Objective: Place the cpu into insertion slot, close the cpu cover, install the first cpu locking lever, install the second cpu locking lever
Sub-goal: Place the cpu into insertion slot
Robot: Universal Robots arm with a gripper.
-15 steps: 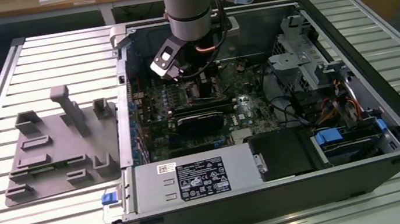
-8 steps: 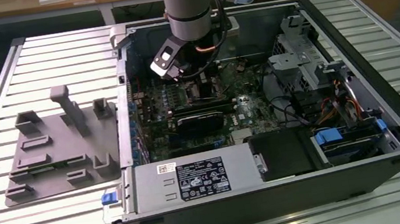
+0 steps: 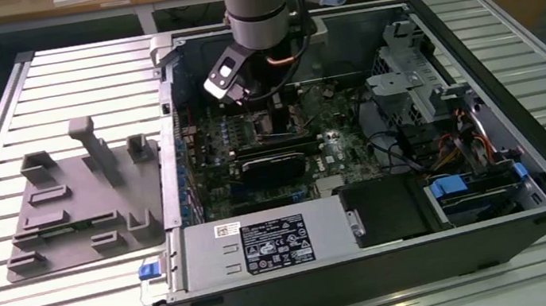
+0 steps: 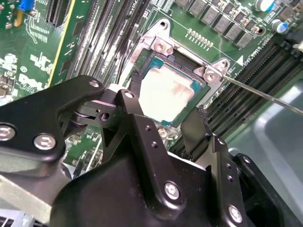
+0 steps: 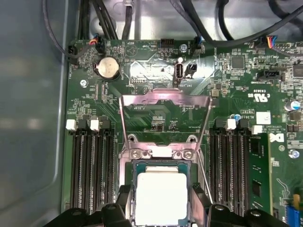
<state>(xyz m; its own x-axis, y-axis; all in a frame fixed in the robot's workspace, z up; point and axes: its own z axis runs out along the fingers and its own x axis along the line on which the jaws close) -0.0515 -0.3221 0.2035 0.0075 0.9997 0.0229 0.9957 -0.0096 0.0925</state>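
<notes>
Noted the cpu (image 5: 160, 196) lying flat inside the insertion slot (image 5: 161, 152), mid-motherboard (image 5: 236, 85), between two banks of memory slots (image 5: 90, 165). Found the gripper (image 5: 163, 204) low over it, jaws apart, one at each of two opposite cpu edges, just beside them (contact too close to call; no clamp evident). Judged as the tail of the placing step. Saw the cpu cover (image 5: 165, 99) standing up off the slot, tilted, not yet closed; thin lever wire (image 4: 260, 94) unlatched alongside. Next move, by judgement, calls for lifting the jaws clear without nudging the chip.
</notes>
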